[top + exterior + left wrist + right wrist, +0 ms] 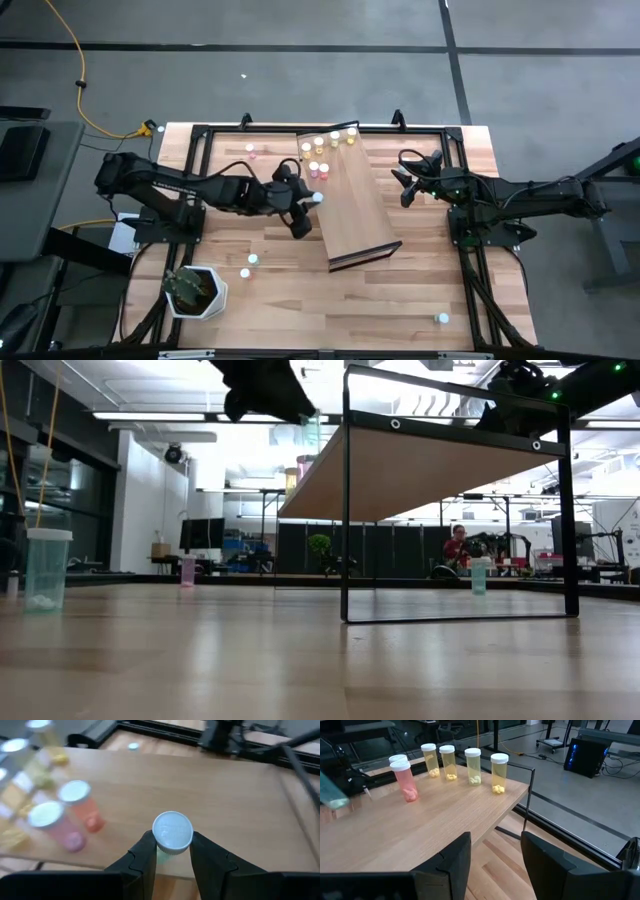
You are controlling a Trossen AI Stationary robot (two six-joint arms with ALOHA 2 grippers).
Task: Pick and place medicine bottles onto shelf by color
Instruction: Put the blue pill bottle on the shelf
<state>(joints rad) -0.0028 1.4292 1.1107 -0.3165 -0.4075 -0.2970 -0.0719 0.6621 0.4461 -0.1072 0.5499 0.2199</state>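
The shelf (pixel 352 205), a long light-wood board in a dark frame, lies slantwise on the table. At its far end stand several yellow medicine bottles (pixel 473 766) in a row, and beside them two pink ones (pixel 406 781). My left gripper (pixel 312 200) is at the shelf's left edge, shut on a white-capped, teal-bodied bottle (pixel 172 832). My right gripper (pixel 405 186) waits open off the shelf's right side, its fingers (pixel 454 862) bare. My left gripper pinches the teal bottle between its two fingers (pixel 146 851), one on each side of the body just under the white cap (pixel 164 854). The fingers slant down from the table's left. The bottle stands upright over the shelf; whether its bottom touches the board is hidden.
Loose bottles stand on the tabletop: one at the far left (pixel 250 148), two near the front left (pixel 253 259) (pixel 245 272), one at the front right (pixel 442 318). A white pot with a plant (pixel 195 290) sits at the front left. The shelf's dark frame (pixel 346 510) rises above the table.
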